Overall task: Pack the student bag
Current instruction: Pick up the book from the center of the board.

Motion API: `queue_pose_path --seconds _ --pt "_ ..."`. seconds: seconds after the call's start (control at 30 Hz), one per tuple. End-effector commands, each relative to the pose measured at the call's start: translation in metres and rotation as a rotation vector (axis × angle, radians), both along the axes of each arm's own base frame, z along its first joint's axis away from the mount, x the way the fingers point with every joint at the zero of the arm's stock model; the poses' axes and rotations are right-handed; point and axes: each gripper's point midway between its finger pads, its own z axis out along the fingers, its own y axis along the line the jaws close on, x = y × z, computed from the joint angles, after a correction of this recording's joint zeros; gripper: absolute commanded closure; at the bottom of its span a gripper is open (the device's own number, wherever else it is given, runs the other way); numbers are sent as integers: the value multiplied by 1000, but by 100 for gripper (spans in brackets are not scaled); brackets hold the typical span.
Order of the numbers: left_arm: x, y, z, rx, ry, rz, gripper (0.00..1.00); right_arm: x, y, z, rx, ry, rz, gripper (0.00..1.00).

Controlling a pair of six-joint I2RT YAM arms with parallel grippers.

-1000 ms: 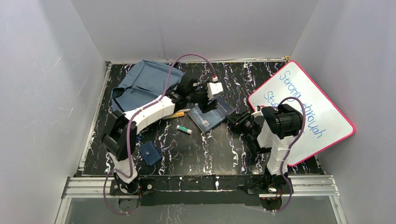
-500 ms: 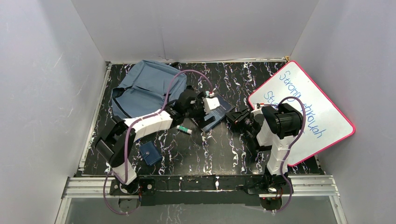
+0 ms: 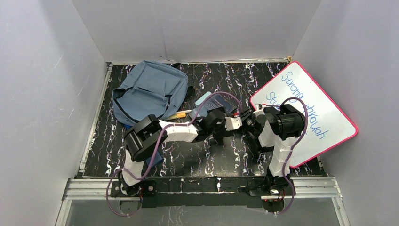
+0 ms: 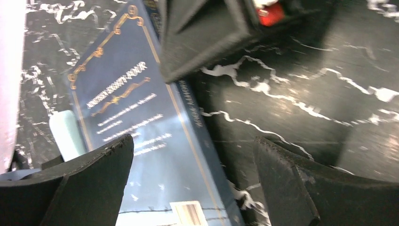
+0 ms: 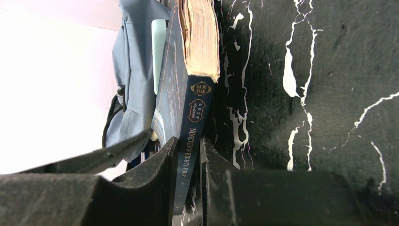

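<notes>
The right claw [image 5: 187,143] pinches the blue book [image 4: 127,117] by its spine. The left claw [image 4: 193,153] is wide open right by the book, w/ nothing in it. The student bag [image 3: 148,92] lies at the far-left corner of the desk [image 3: 221,155].

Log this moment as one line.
left gripper: open near book | right gripper: shut on book | student bag: rear left, book outside

Plain pale grey walls [image 3: 47,94] are boxing the table [image 3: 188,155] in on the left, back and right, and soft even light is bouncing off them. The tabletop is sporting a black marble look with white veins. A silvery metal rail [image 3: 89,188] is running along the near edge, with maybe a glassy panel [image 3: 202,212] sitting below it.
</notes>
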Motion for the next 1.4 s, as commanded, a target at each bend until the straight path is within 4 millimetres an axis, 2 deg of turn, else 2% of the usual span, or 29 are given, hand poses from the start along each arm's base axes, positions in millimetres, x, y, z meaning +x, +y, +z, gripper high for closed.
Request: queue_pose_path --seconds 0.0,0.3,0.43,0.5,0.67,0.87,0.97,1.0,1.2,1.37 --pt "29 -6 25 15 -151 74 6 7 9 65 61 -286 49 77" --pt "36 -3 0 194 -286 52 11 7 10 66 57 -289 53 78" --pt "34 -2 -6 233 -308 55 20 8 10 67 58 -293 57 78" --pt "35 -1 -6 250 -332 68 27 8 10 67 58 -292 57 79" --pt "36 -1 -7 281 -377 85 61 8 11 67 55 -292 60 79" --pt "34 -2 -7 274 -380 107 84 7 11 68 49 -292 62 79" --pt "35 -2 -5 269 -386 122 99 7 10 70 41 -299 60 78" --pt "35 -1 -5 267 -388 128 100 7 10 71 38 -300 59 76" --pt "36 3 13 208 -409 180 100 6 5 89 3 -304 30 50" --pt "34 9 37 121 -420 228 100 8 -9 97 -152 -238 -19 41"
